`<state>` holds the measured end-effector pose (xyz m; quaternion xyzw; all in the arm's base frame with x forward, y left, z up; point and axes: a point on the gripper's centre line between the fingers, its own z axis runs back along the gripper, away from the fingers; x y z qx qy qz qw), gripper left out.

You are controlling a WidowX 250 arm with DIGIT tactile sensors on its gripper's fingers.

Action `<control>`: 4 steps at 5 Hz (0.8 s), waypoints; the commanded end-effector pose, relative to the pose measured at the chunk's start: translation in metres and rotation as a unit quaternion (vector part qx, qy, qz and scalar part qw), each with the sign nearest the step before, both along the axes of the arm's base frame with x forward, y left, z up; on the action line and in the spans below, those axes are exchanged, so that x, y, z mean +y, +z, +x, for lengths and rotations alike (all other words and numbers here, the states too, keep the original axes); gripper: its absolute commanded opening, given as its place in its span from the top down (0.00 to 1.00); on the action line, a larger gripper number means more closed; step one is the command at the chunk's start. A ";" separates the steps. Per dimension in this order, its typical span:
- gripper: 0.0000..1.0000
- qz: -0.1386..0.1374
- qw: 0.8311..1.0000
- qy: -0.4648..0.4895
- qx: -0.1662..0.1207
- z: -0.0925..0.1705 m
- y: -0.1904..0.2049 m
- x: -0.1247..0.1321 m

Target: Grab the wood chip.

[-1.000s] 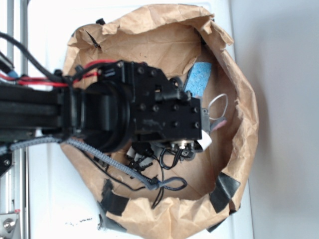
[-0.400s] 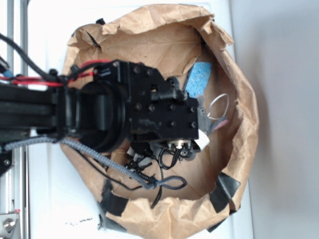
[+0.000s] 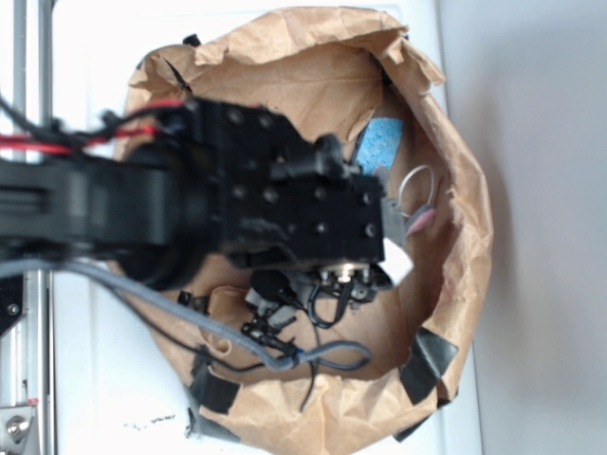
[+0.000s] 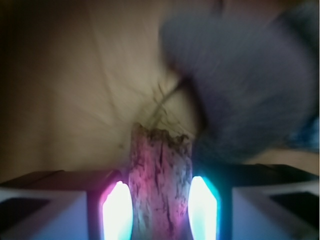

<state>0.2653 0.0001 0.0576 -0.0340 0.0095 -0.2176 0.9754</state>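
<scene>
1. Clearly, in the wrist view the pincer has its two fingers glowing pink-white on one side and cyan-white on the other, and between them stands the rough brown wood chip with streaky grain and a jagged end.
2. The wood chip fills the gap between the fingers, and both lit inner faces lie right against its sides, so the pincer is pinching the wood chip.
3. The chip's jagged tip sticks out past the fingertips, toward the crumpled tan paper that lies beyond the pincer.
4. Just beyond the pincer and off to the cyan-lit finger's side sits a blurred grey plush toy; its lower edge comes close to the chip's tip, though whether they touch is too blurred to tell.
5. In the exterior view the black robot arm with its blocky wrist housing reaches over a crumpled brown paper bag opened into a nest, and hides the pincer and the chip.
6. Past the wrist housing lie a pale blue sponge-like piece, a thin wire loop and a small pink piece.
7. Black tape patches hold the bag's edge, and the bag lies on a white table.
</scene>
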 end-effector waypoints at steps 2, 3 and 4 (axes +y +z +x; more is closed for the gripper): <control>1.00 -0.034 0.987 0.131 -0.084 0.007 0.112 0.015; 1.00 -0.031 0.983 0.151 -0.102 0.001 0.123 0.016; 1.00 -0.023 0.976 0.178 -0.121 -0.002 0.131 0.016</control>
